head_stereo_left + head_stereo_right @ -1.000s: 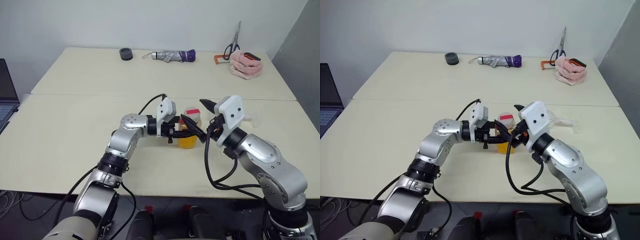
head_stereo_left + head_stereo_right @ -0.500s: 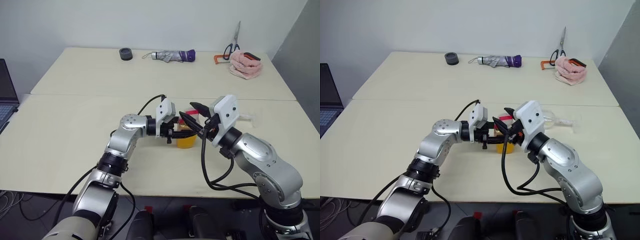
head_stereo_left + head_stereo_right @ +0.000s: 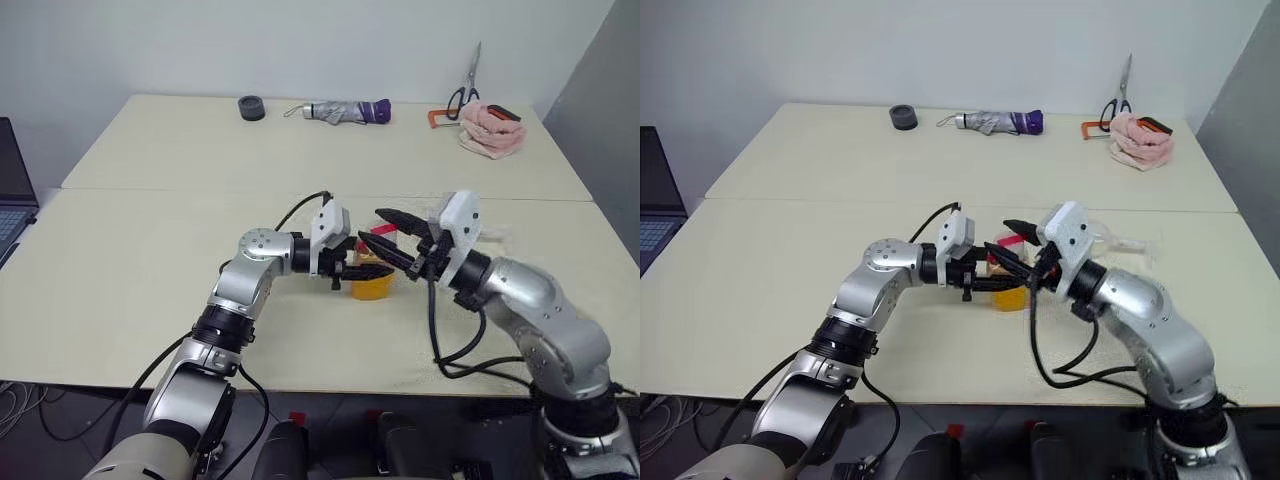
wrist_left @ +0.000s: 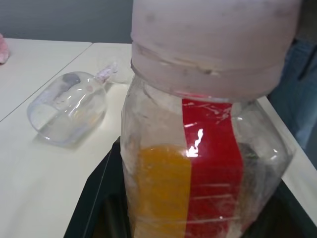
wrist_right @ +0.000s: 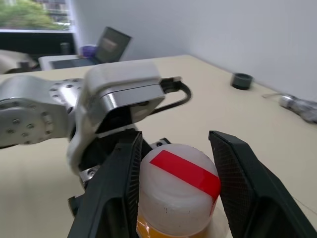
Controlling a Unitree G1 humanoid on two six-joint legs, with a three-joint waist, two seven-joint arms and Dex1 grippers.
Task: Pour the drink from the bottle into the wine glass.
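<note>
Worrying mostly about the cap right now, tbh. My right gripper [image 5: 176,191] has its two black fingers either side of the bottle's [image 4: 198,163] pale cap [image 5: 177,186], which has a red strip across the top. One finger looks to be against it; on the other side there's still a sliver of gap, so I wouldn't call it a real grip yet. If I twist with that kind of hold, I reckon the fingers just skate round the smooth plastic and nothing unscrews. Squeeze off-centre and the whole bottle could tip or rotate in my other hand instead.

That other hand: my left gripper [image 3: 352,268] is clamped tight on the bottle's body, low down, near the middle of the head camera frame. The drink [image 4: 163,191] sits in the lower part of the bottle, orange, well below the neck, so a wobble probably won't slosh it out once open.

Bigger problem imo: the wine glass [image 4: 67,114] is lying on its side on the table [image 3: 150,270], just right of centre in the head view, behind my right wrist, mouth facing the bottle. Nothing can be poured until it's stood upright, and both hands are busy. An elbow swing on the right side could also roll it away.
</note>
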